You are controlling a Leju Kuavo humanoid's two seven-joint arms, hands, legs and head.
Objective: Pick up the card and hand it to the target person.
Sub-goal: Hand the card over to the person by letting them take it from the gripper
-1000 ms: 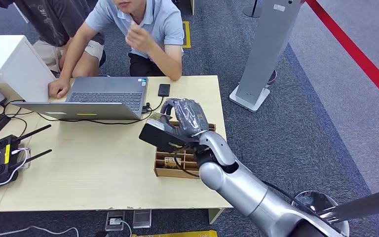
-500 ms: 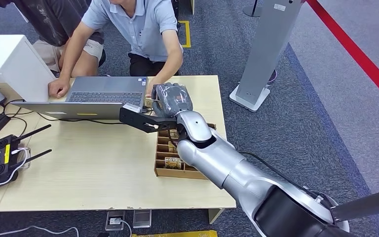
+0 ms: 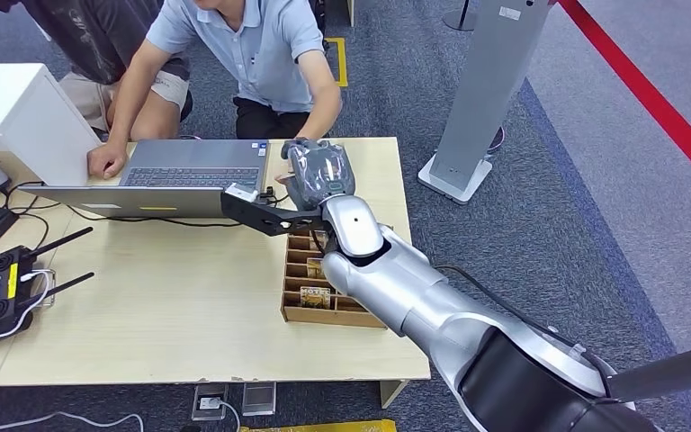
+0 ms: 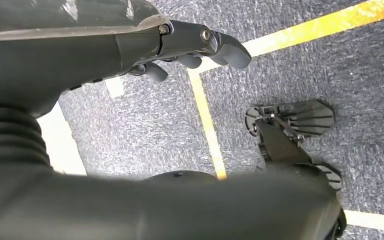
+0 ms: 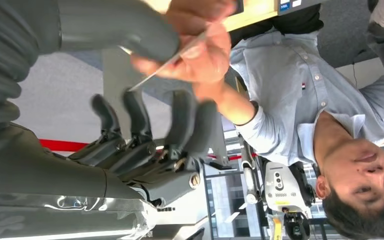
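The card (image 5: 167,65) shows edge-on as a thin pale strip, lying against the thumb of my right hand (image 5: 145,130). A person's hand (image 5: 200,50) pinches the card's far end. My darker fingers (image 5: 180,115) stand a little apart from the card. In the head view my right hand (image 3: 319,173) reaches over the far edge of the table (image 3: 162,306), towards the person in a light blue shirt (image 3: 252,45). My left hand (image 4: 190,47) hangs over the carpet with fingers loosely bent, holding nothing.
A cardboard box of card slots (image 3: 310,301) sits under my right forearm. An open laptop (image 3: 189,166) with cables lies left of the hand. A remote controller (image 3: 0,288) and a white box (image 3: 18,117) stand at the table's left. A grey pillar stand (image 3: 481,90) rises on the right.
My right arm has stretched from above the slot box to the table's far edge. The person has lowered a hand from the chin to the card.
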